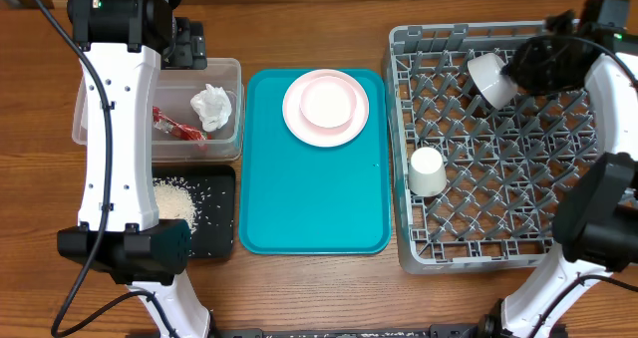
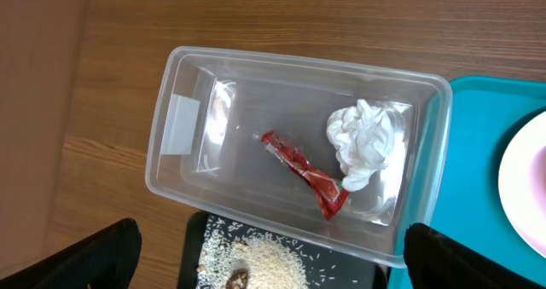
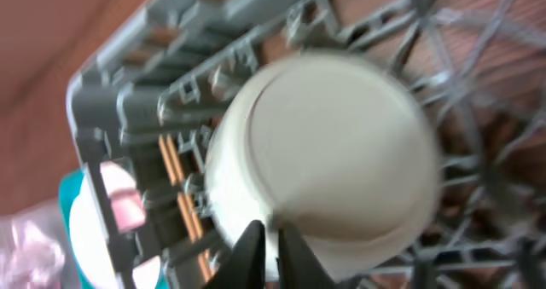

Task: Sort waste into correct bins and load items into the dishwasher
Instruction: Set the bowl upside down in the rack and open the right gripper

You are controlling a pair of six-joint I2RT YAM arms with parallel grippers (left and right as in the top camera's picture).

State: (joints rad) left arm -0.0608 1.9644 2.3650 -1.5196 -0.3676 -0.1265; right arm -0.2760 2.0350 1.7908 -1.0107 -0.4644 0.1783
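Right claw clamped on rim of whitish bowl — tilted over the far rows of the dish rack. Seat it between pegs, mouth down, then release — else it may roll. Left claw wide apart above clear tub.

**Twin arms in white and black**

Seen from overhead, the left arm and right arm wear smooth white shells between bulky black joint housings. A black cable trails along the left arm, where a green light glows. The left gripper has broad matte-black fingers; the right gripper ends in slim black tips.
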